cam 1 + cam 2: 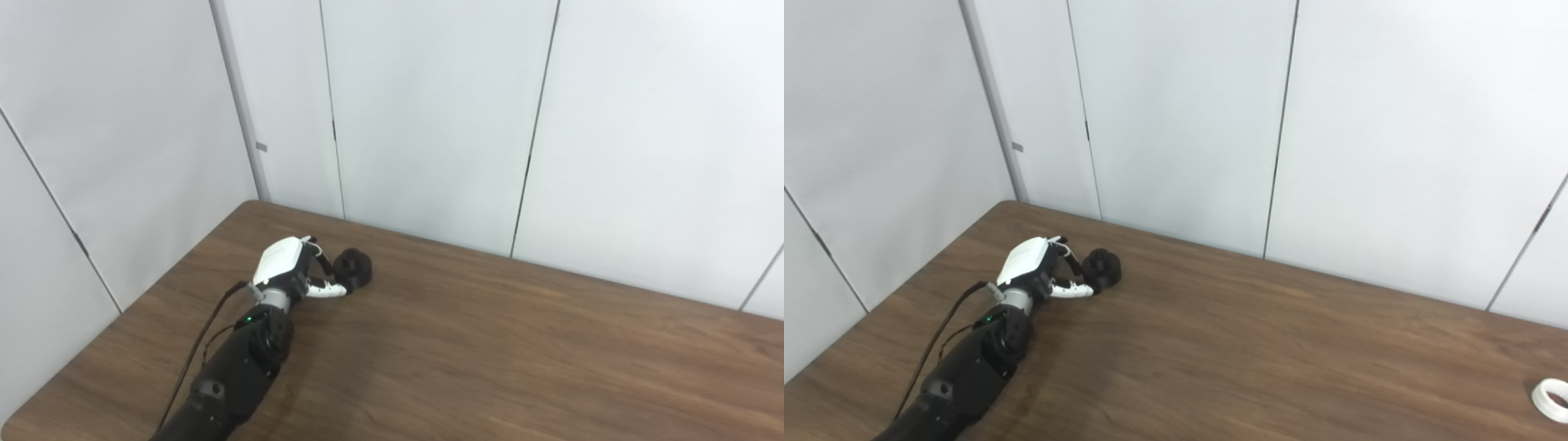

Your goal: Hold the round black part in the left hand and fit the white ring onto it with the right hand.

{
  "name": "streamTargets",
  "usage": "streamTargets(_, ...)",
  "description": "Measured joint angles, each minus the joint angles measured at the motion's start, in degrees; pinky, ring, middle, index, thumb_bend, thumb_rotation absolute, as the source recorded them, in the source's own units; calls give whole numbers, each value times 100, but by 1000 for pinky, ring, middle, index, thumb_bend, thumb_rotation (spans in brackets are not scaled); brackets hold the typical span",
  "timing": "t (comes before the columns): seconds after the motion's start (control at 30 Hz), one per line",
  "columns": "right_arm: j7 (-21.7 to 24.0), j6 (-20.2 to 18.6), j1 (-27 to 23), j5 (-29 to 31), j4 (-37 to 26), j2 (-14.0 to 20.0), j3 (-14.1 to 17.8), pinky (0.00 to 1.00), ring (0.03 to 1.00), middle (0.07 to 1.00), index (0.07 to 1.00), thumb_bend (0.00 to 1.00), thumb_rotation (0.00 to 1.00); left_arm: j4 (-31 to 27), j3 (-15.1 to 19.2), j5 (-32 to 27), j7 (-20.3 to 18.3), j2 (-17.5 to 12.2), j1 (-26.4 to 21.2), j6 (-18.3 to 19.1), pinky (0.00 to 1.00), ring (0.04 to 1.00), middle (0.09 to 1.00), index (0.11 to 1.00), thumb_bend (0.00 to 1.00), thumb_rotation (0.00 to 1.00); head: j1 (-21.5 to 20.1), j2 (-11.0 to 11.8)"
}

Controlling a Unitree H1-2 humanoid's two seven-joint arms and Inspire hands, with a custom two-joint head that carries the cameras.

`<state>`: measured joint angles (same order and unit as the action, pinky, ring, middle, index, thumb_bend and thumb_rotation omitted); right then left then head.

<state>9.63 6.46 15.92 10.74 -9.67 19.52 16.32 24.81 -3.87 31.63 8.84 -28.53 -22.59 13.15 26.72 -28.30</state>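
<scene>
A brown wood-grain table (490, 343) stands against pale wall panels. Near its far left corner, the robot's left hand (293, 269), white-backed on a black arm, reaches to the round black part (354, 268) resting on the tabletop. Its fingers (327, 289) touch the part's near side; whether they grip it, I cannot tell. Probably it is taking hold. By the near right edge lies the small white ring (1551, 399), well apart. The right hand is out of sight.
</scene>
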Motion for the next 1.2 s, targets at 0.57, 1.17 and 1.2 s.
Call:
streamTargets(0.57, 34, 6, 15, 27, -1, 8, 1, 872, 958, 1000, 925, 381, 420, -288, -478, 80, -874, -232, -242, 970, 1000, 1000, 1000, 886, 1000, 260, -35, -35)
streamTargets(1.17, 155, 7, 92, 115, -37, 99, 4, 890, 952, 995, 930, 475, 513, -385, -498, -60, -1135, -239, -362, 1189, 1000, 1000, 1000, 999, 1000, 349, -79, -114)
streamTargets(1.2, 156, 7, 92, 113, -37, 99, 4, 889, 952, 997, 931, 479, 514, -513, -478, -68, -1135, -237, -297, 1183, 1000, 1000, 1000, 1000, 1000, 360, -79, -114)
